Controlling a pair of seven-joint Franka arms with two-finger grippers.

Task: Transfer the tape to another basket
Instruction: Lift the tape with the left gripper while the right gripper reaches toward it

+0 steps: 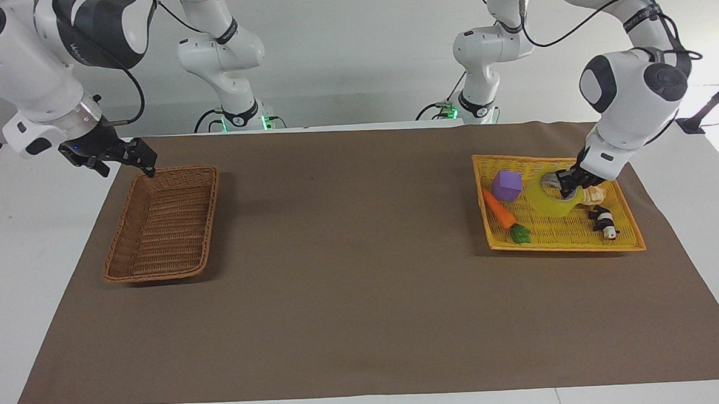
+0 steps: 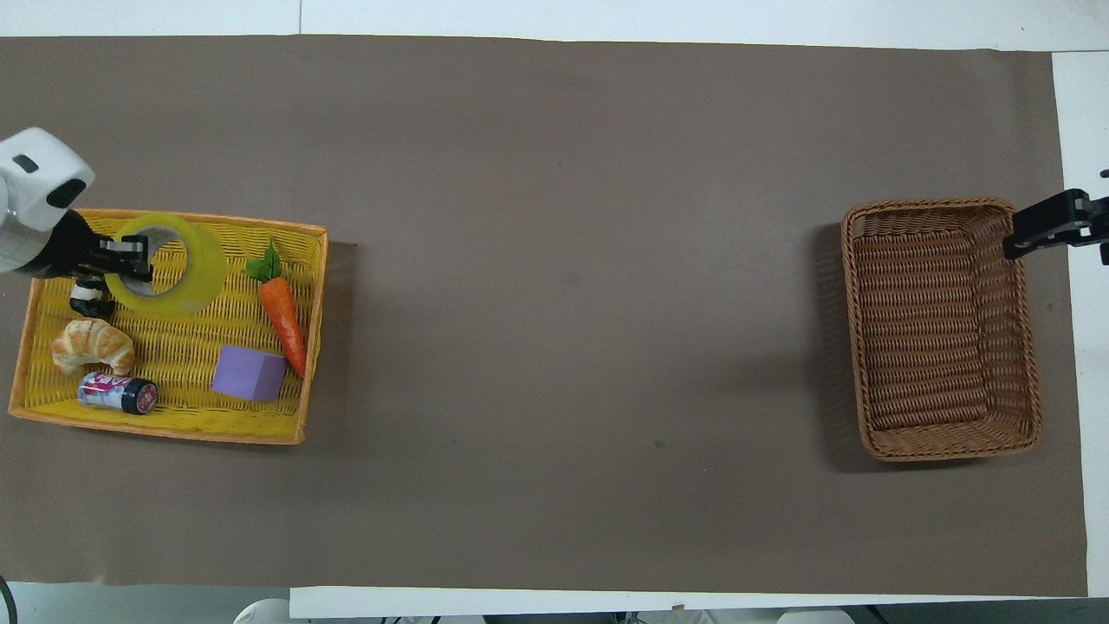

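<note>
We see the left gripper [image 1: 568, 186] pinching the tape [image 1: 552, 201] by its wall, lifted over the yellow basket [image 1: 631, 236]. The right gripper [image 1: 122, 161] waits beside the brown basket [image 1: 165, 225]; its fingers are open.

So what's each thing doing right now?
Tape: lifted, tilted, held over the yellow basket.
Left gripper: shut on the tape's rim.
Right gripper: waiting over the brown basket's corner.
Brown basket: nothing in it.
Carrot, cube, croissant, can, panda: lying in the yellow basket.
</note>
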